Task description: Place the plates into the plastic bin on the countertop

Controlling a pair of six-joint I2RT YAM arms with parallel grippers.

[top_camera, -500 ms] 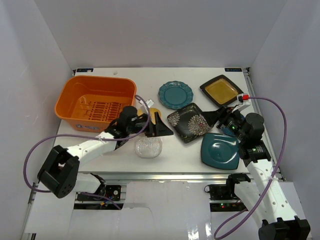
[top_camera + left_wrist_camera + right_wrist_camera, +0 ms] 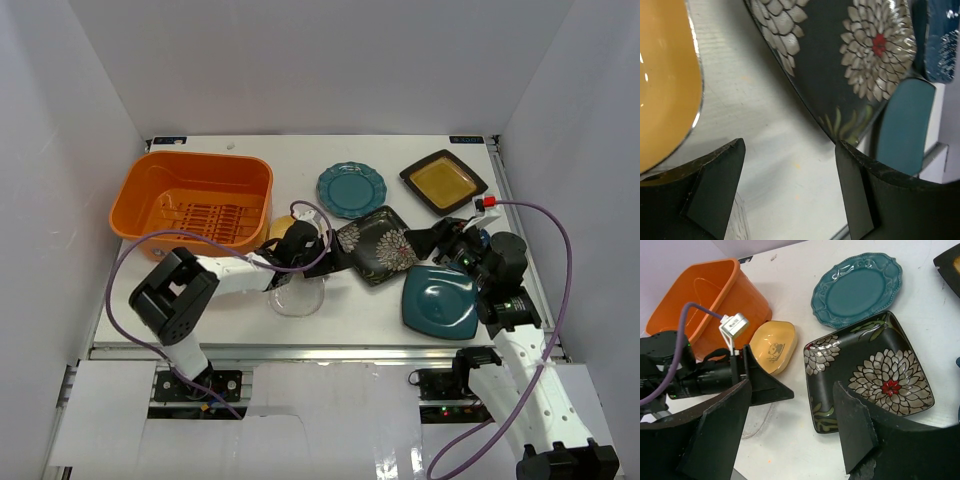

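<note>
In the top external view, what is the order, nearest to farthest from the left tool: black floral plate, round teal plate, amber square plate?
1. Black floral plate, just right of the left tool.
2. Round teal plate, farther back on the table.
3. Amber square plate, at the back right.

The left end effector (image 2: pixel 790 150) stands with its two black fingers (image 2: pixel 715 185) wide apart, and only bare white desk (image 2: pixel 770 110) lies between them. The rounded rim of the yellow plate (image 2: pixel 665 85) is just beside the left finger. The black floral plate (image 2: pixel 850 55) fills the upper right, its edge reaching the right finger. Past it, toward a desk edge, lies a teal shape (image 2: pixel 905 125), only partly seen.
</note>
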